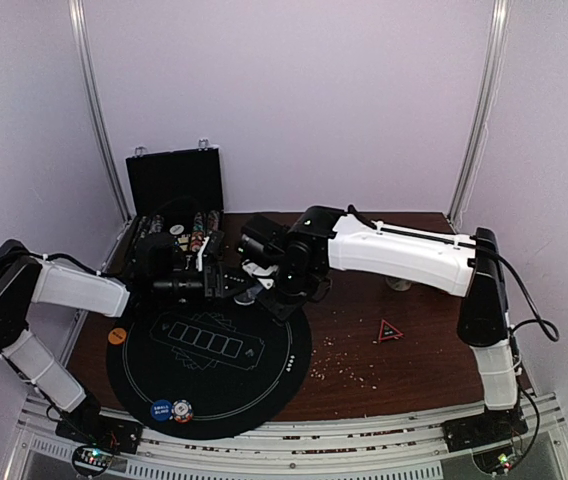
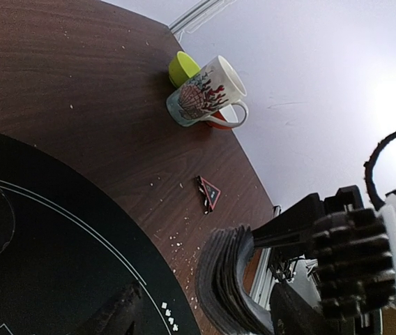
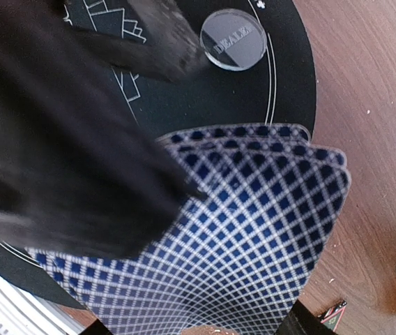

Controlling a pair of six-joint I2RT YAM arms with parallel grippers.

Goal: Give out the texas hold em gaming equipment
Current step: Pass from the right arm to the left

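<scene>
A deck of blue-and-white diamond-backed cards [image 3: 254, 230] is bent into a fan. My right gripper [image 3: 202, 324] is shut on its lower edge, above the far edge of the round black mat [image 1: 144, 375]. In the left wrist view the deck [image 2: 229, 279] shows edge-on as a curved stack. My left gripper [image 1: 222, 282] is open and meets the right gripper [image 1: 256, 272]; one of its fingertips rests on the top card. A clear dealer disc [image 3: 233, 39] lies on the mat. An orange disc [image 1: 116, 336] lies on the left edge of the mat. A blue disc [image 1: 161, 409] and a red-white disc [image 1: 182, 411] sit near its front edge.
A white patterned mug [image 2: 205, 94] stands at the back right with a yellow-green object [image 2: 183, 68] behind it. A small red triangle piece [image 1: 389, 331] and crumbs lie on the brown table right of the mat. An open black case [image 1: 174, 180] with chip rows stands at the back.
</scene>
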